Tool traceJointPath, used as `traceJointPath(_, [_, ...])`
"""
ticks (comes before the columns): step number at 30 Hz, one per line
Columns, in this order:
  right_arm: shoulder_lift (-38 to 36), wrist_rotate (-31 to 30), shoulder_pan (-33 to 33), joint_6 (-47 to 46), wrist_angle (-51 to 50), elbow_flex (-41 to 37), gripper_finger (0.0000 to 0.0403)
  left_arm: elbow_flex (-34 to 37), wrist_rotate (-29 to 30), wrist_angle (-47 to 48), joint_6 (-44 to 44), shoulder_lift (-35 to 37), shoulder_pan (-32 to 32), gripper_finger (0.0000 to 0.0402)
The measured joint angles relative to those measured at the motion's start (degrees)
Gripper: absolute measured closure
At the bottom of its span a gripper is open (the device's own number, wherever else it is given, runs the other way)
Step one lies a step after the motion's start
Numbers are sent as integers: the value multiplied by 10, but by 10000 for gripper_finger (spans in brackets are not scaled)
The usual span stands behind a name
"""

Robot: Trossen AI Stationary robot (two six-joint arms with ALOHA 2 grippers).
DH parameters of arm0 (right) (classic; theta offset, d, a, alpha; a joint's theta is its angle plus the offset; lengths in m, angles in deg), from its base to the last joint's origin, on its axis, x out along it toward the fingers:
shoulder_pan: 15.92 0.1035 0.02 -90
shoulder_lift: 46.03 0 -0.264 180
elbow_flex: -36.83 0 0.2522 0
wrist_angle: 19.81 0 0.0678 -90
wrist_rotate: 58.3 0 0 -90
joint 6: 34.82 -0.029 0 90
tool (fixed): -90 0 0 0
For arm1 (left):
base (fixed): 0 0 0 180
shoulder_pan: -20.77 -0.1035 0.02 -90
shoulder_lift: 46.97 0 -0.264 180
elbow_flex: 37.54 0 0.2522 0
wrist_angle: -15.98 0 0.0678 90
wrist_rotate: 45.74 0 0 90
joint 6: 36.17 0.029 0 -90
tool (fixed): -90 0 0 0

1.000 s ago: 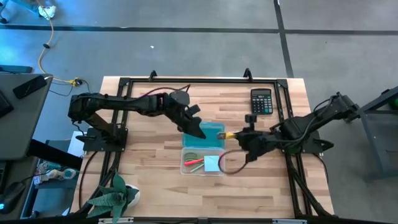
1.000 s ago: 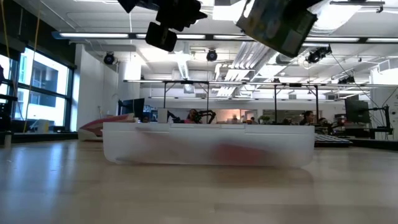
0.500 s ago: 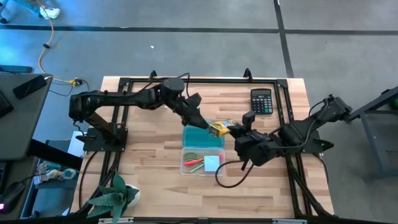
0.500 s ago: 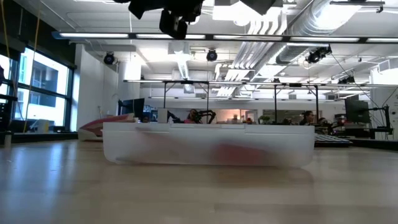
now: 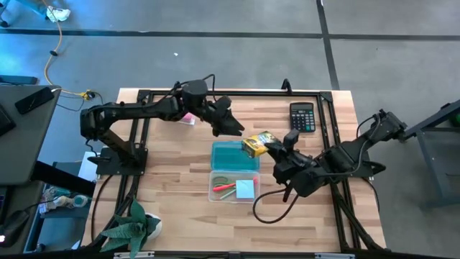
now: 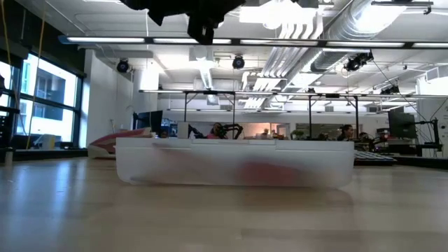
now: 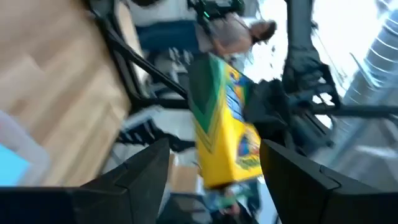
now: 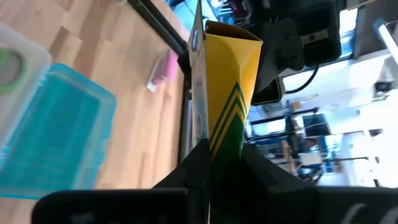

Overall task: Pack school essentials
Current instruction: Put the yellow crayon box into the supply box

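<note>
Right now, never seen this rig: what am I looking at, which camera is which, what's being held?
Two dark robot arms work at a wooden table.

The overhead picture looks straight down; another camera sits at table height; the last two are mounted on each arm's wrist.

On the table: a clear box holding green-handled scissors, a red pen and a light-blue sticky pad; its teal lid beside it; a black calculator at the far edge; a pink-and-white bar under the left arm.

The right gripper is shut on a yellow-green box, lifted above the lid. The left gripper is open, just apart from that box.
</note>
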Motion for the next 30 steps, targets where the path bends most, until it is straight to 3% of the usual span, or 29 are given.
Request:
traceJointPath(4, [0,-18,-7,78,60,0,364,0,-42,-45,-62,0,5,163])
traceJointPath(11, [0,-7,-19,218,161,0,364,0,-44,-71,-104,0,21,163])
traceJointPath(23, [27,2,-39,313,230,1,364,0,-42,-149,-157,0,48,166])
traceJointPath(30, [28,-8,-39,297,236,1,364,0,-41,-149,-150,0,50,226])
